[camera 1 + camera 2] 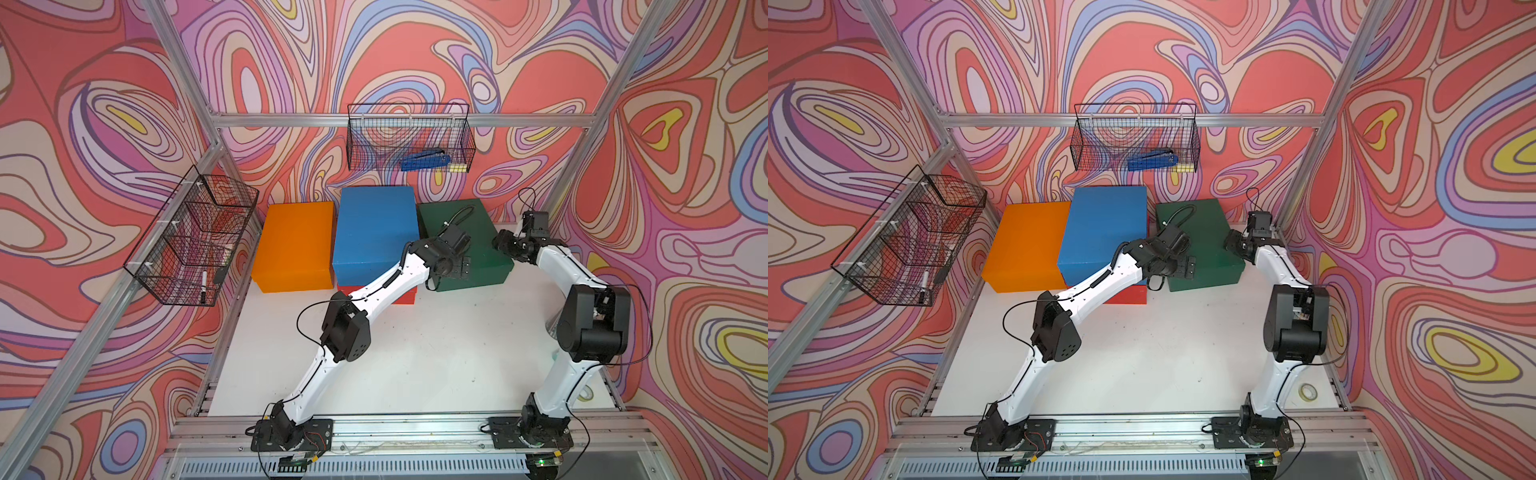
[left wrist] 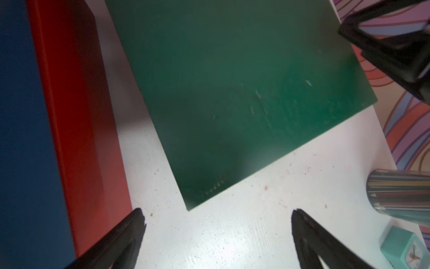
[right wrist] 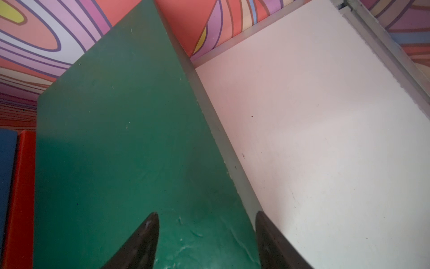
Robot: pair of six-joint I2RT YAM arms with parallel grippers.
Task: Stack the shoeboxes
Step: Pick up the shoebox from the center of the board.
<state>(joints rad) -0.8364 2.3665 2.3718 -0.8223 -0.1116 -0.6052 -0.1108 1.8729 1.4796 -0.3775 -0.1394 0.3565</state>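
Note:
In both top views the blue shoebox (image 1: 374,232) (image 1: 1102,232) lies on the red shoebox (image 1: 407,296) (image 1: 1131,296). The orange shoebox (image 1: 295,245) (image 1: 1025,245) stands to their left and the dark green shoebox (image 1: 482,232) (image 1: 1208,237) to their right. My left gripper (image 1: 455,266) (image 2: 216,214) hangs open over the green box's front left corner (image 2: 232,93), beside the red box (image 2: 81,116), with only table between its fingers. My right gripper (image 1: 505,245) (image 3: 206,215) is open, one finger over the green lid (image 3: 116,139) and one past its right edge.
A black wire basket (image 1: 409,137) on the back wall holds a blue stapler (image 1: 424,160). A second basket (image 1: 195,237) on the left wall holds a marker. A striped cup (image 2: 400,193) and a teal clock (image 2: 402,249) stand at the table's right side. A tape roll (image 1: 1308,390) lies nearby.

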